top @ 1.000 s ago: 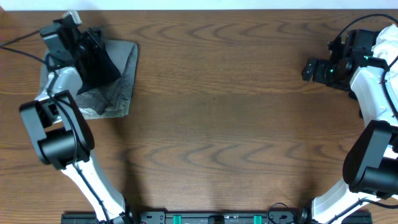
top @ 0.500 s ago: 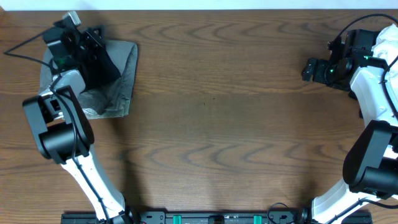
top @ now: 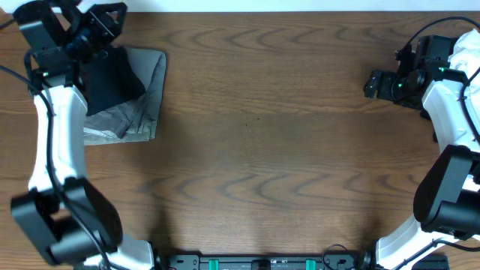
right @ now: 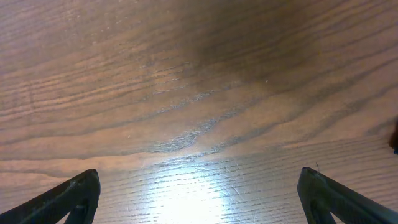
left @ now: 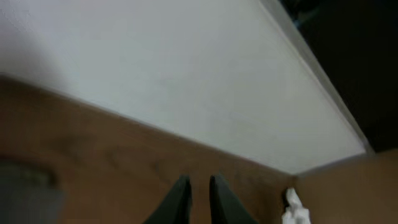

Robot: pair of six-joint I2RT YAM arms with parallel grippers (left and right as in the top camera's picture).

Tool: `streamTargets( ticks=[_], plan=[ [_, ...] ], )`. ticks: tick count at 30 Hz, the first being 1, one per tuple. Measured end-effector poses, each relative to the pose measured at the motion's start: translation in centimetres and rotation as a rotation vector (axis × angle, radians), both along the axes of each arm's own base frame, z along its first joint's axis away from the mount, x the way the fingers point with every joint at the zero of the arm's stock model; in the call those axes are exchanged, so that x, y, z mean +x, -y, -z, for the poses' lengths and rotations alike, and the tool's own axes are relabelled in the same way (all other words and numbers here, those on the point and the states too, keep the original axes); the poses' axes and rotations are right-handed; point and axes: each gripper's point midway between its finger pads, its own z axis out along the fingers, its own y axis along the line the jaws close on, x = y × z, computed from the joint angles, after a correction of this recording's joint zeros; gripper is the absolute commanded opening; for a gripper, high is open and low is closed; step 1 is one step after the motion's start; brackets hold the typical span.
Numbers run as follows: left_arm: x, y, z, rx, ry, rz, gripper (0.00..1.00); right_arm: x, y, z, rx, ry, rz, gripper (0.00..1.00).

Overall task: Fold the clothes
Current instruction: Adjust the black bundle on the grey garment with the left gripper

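A folded black T-shirt [top: 112,81] lies on the grey trousers [top: 148,94] at the far left of the table. My left gripper [top: 116,10] is raised above the table's far left edge, just beyond the pile. In the left wrist view its fingers [left: 199,190] are together with nothing between them. My right gripper [top: 371,84] hovers at the far right, open and empty, with its fingers wide apart over bare wood [right: 199,193]. A white garment [top: 466,51] lies behind the right arm and shows small and blurred in the left wrist view [left: 293,213].
A white wall [left: 155,74] runs along the table's far edge. The brown wooden table [top: 255,150] lies between the two arms. The arm bases and a black rail [top: 255,262] stand at the front edge.
My left arm has lifted up and back from the black T-shirt towards the far left edge. The shirt stays on the grey trousers. The right arm has not moved.
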Motion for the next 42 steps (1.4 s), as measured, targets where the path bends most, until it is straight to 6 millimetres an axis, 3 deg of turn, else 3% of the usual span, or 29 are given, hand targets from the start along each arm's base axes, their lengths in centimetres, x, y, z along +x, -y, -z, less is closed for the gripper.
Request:
streamTargets(
  ticks=[3, 6, 8, 10, 16, 42],
  plan=[
    [-2.4, 1.0, 0.4, -0.004, -0.11, -0.017, 0.17, 0.0, 0.0, 0.0, 0.0, 0.0, 0.0, 0.99],
    [-4.6, 1.0, 0.5, 0.012, -0.18, -0.048, 0.29, 0.0, 0.0, 0.0, 0.0, 0.0, 0.0, 0.99],
    [-5.6, 0.9, 0.3, 0.028, -0.199, -0.065, 0.45, 0.0, 0.0, 0.0, 0.0, 0.0, 0.0, 0.99],
    [-6.3, 0.8, 0.1, 0.045, -0.208, -0.072, 0.69, 0.0, 0.0, 0.0, 0.0, 0.0, 0.0, 0.99],
    [-7.4, 0.8, 1.4, 0.057, -0.276, -0.079, 0.98, 0.0, 0.0, 0.0, 0.0, 0.0, 0.0, 0.99],
    [-7.7, 0.8, 1.8, 0.052, -0.3, -0.082, 0.98, 0.0, 0.0, 0.0, 0.0, 0.0, 0.0, 0.99]
  ],
)
